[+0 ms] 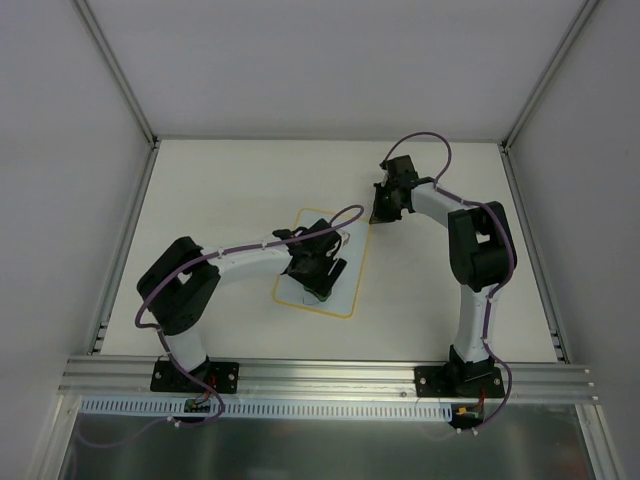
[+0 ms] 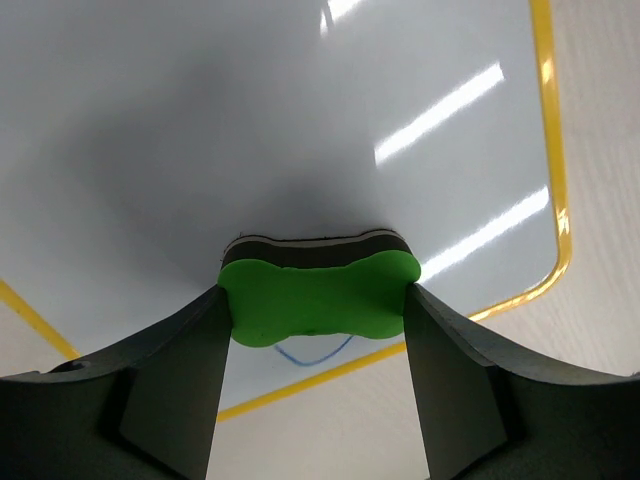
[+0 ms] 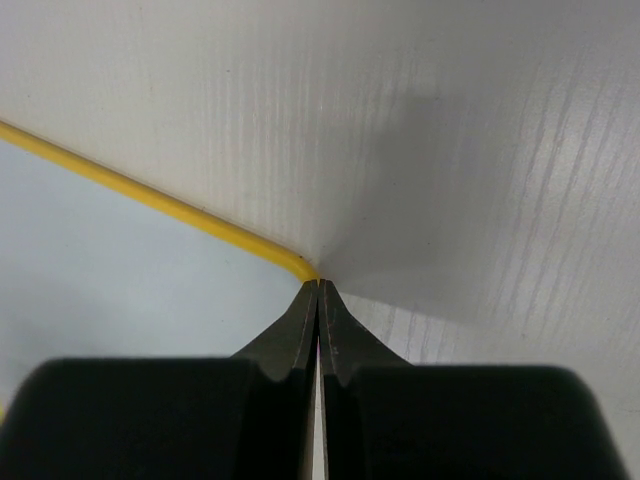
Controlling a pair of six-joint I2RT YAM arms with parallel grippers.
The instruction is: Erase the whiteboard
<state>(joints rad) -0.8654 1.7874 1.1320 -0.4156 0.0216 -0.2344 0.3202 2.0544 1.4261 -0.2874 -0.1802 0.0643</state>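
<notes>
The whiteboard (image 1: 345, 288) lies tilted at the middle of the table, white with a thin yellow border. My left gripper (image 1: 318, 268) hangs over it, shut on a green bone-shaped eraser (image 2: 318, 298) whose dark underside rests on the whiteboard (image 2: 200, 130). A short blue pen curve (image 2: 315, 355) shows just below the eraser, near the yellow edge. My right gripper (image 1: 381, 212) is shut with nothing in it. Its closed tips (image 3: 318, 285) touch down at the rounded yellow corner of the whiteboard (image 3: 120, 290).
The white table (image 1: 220, 190) is walled in by pale panels on the left, right and far side. An aluminium rail (image 1: 330, 372) carrying both arm bases runs along the near edge. Purple cables loop over both arms.
</notes>
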